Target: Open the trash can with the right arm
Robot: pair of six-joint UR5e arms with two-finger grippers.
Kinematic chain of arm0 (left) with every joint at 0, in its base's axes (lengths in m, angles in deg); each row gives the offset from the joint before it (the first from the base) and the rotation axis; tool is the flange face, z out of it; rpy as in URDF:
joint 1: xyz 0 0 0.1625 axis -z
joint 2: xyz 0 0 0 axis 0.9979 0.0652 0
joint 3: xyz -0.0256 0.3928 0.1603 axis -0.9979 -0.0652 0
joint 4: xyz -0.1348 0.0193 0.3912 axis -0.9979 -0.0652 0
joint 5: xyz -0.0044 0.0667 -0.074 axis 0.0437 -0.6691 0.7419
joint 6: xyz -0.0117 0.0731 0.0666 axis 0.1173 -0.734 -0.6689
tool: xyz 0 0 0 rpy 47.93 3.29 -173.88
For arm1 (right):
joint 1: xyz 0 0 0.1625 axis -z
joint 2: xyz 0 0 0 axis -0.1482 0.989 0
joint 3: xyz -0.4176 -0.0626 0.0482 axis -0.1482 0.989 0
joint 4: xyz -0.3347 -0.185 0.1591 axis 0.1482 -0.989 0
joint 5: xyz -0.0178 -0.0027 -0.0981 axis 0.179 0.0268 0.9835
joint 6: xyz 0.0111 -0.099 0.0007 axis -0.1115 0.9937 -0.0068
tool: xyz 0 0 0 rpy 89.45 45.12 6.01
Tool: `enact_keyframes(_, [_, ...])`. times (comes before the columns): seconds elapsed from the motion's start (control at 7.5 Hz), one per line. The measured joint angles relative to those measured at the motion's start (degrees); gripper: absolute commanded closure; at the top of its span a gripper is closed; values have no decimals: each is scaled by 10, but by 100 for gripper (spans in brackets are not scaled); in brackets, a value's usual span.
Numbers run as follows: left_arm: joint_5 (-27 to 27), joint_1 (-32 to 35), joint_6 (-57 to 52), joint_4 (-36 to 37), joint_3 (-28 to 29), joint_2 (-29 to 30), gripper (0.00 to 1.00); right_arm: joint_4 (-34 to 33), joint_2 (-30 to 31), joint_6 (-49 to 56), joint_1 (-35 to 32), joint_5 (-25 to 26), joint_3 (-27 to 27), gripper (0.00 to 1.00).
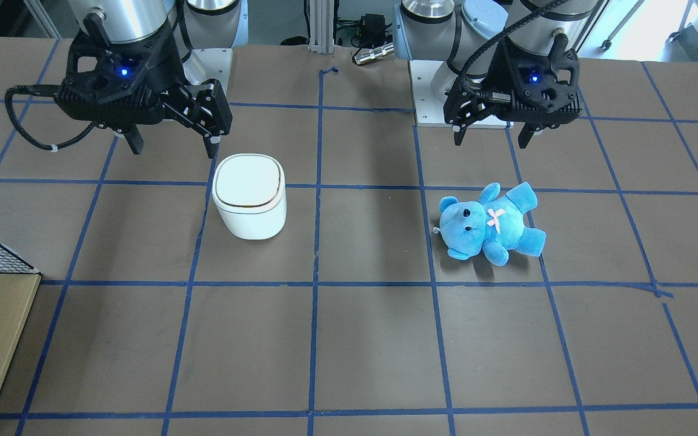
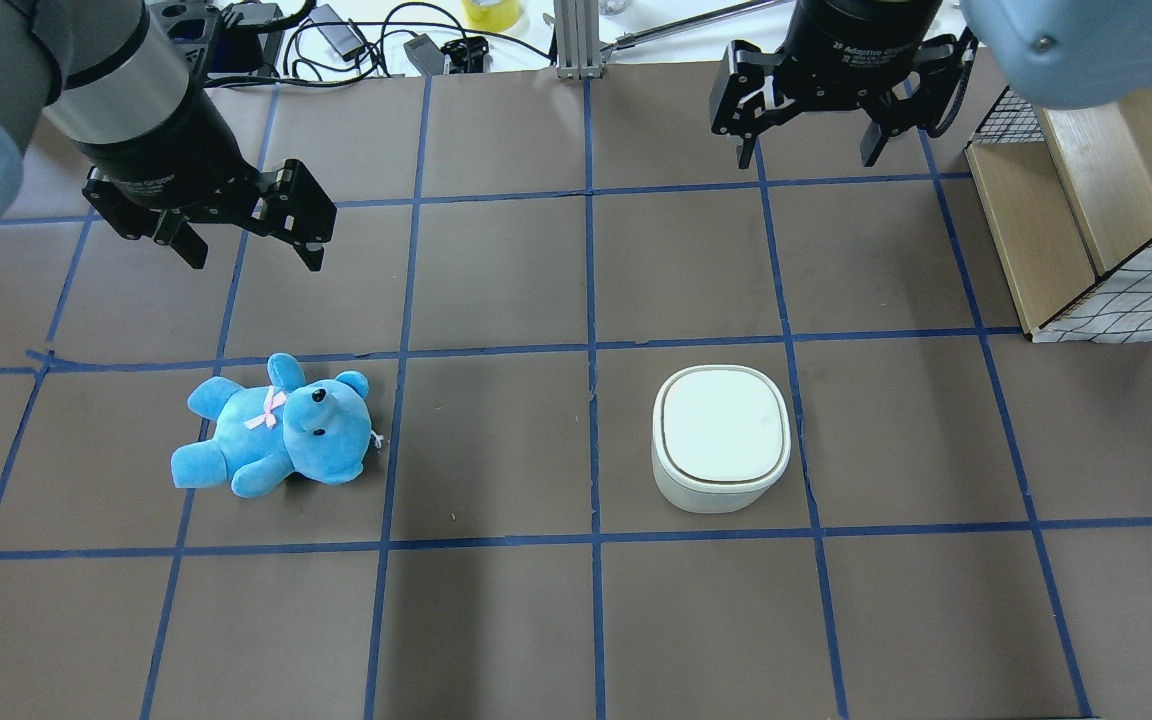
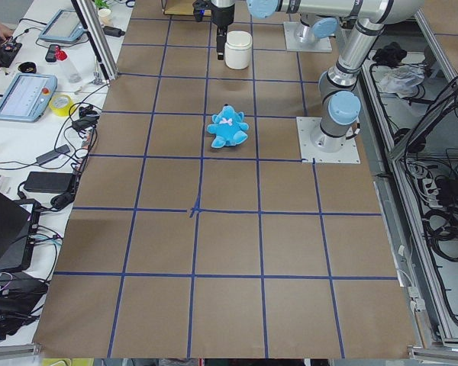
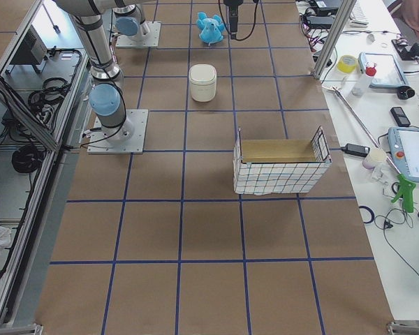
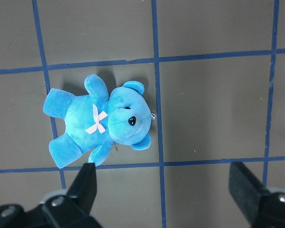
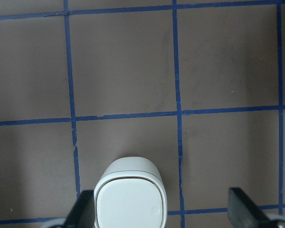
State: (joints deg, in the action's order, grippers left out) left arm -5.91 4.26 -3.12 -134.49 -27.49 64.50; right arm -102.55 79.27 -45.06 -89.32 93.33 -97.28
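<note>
The white trash can (image 1: 249, 197) stands on the table with its lid shut, and it also shows in the overhead view (image 2: 721, 440). My right gripper (image 1: 173, 145) is open and empty, held high and apart from the can; in the overhead view the right gripper (image 2: 806, 155) hangs beyond it. In the right wrist view the can (image 6: 130, 199) sits at the bottom edge, nearer the left finger (image 6: 83, 211). My left gripper (image 2: 251, 258) is open and empty above the blue teddy bear (image 2: 276, 430).
A wire-mesh crate with a wooden inside (image 2: 1086, 200) stands at the table's right end, beside the right arm. The teddy (image 1: 488, 224) lies on its back on the left arm's side. Blue tape lines grid the brown table.
</note>
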Motion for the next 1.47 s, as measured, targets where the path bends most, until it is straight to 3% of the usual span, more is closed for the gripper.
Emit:
enact_keyframes(0.93, [0,0,0,0,0,0,0,3,-1,-10,-5,1,-3,0])
enact_keyframes(1.07, [0,0,0,0,0,0,0,4,-1,-10,-5,1,-3,5])
enact_keyframes(1.2, [0,0,0,0,0,0,0,4,-2,-13,-5,1,-3,15])
enact_keyframes(1.33, [0,0,0,0,0,0,0,4,-3,-21,-6,1,-3,62])
enact_keyframes(1.47, [0,0,0,0,0,0,0,6,-3,-28,-6,1,-3,98])
